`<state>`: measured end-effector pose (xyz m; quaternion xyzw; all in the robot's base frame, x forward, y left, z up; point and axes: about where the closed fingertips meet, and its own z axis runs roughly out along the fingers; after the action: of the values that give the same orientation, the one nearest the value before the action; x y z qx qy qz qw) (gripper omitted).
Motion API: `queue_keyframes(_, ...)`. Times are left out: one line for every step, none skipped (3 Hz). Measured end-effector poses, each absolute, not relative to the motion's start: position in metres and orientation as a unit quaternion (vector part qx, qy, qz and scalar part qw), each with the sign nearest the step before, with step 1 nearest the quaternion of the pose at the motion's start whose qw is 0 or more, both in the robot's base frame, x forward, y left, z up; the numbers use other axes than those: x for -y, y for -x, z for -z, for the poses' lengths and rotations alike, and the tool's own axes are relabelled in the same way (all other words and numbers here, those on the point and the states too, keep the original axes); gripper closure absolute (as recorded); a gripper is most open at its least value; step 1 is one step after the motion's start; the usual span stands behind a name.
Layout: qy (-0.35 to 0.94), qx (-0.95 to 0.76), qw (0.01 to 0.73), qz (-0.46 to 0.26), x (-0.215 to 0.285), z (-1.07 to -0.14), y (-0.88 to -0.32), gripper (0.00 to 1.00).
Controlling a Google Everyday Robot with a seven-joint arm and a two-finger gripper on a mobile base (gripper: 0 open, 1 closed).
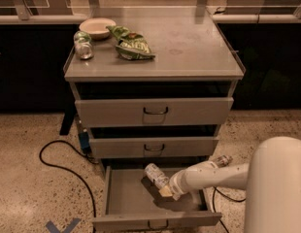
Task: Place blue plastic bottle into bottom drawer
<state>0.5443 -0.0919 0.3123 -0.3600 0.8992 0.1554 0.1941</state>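
The bottom drawer [126, 205] is pulled open, a wide grey tray with a dark wire handle on its front. The blue plastic bottle [155, 175], pale with a white cap and printed label, is tilted over the drawer's middle, cap end up and to the left. My gripper [166, 191] reaches in from the right on a white arm and is shut on the bottle's lower end, holding it low inside the drawer. I cannot tell whether the bottle touches the drawer floor.
Two grey drawers [154, 111] above are partly open. On the cabinet top lie a shiny can with a green top [83, 46], a white bowl [97, 26] and a green chip bag [131, 42]. A black cable [58, 161] runs on the floor at the left. A tiny clear bottle [222, 159] lies at the right.
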Motion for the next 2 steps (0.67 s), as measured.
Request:
queue_keyframes(0.367, -0.897, 0.185, -0.160, 0.0791, -0.3028, -0.5416, 1.00)
queue_keyframes(0.366, -0.899, 0.190, -0.149, 0.0832, -0.3024, -0.5406, 1.00)
